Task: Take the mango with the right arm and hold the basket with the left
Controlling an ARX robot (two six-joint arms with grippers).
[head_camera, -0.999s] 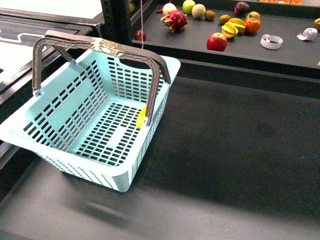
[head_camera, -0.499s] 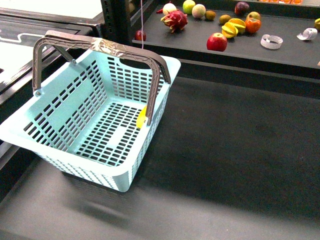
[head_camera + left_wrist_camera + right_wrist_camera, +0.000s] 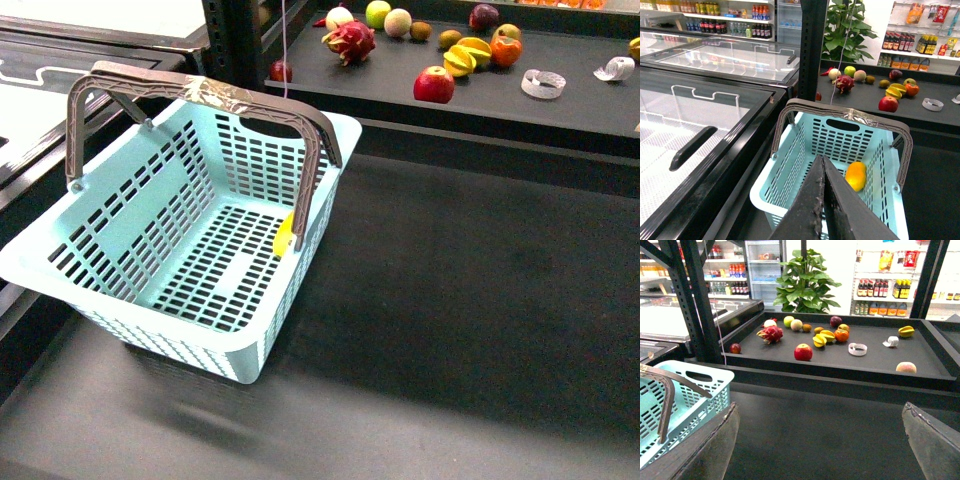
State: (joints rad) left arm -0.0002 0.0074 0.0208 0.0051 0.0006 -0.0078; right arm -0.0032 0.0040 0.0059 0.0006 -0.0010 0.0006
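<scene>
the mango (image 3: 856, 175) lies inside the basket (image 3: 150, 225), by its right wall, just beyond the left end effector (image 3: 823, 200), whose fingers are clenched together on nothing. the right end effector (image 3: 820, 440) is released, fingers wide apart, the basket off to one side of it on the desk (image 3: 450, 300).

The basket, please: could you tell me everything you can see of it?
The basket is light turquoise plastic with slotted walls and floor and a hand slot at one end. Its two grey-brown handles stand raised together, wrapped in clear tape. It sits on the dark counter. A yellow mango lies inside against one side wall.
</scene>
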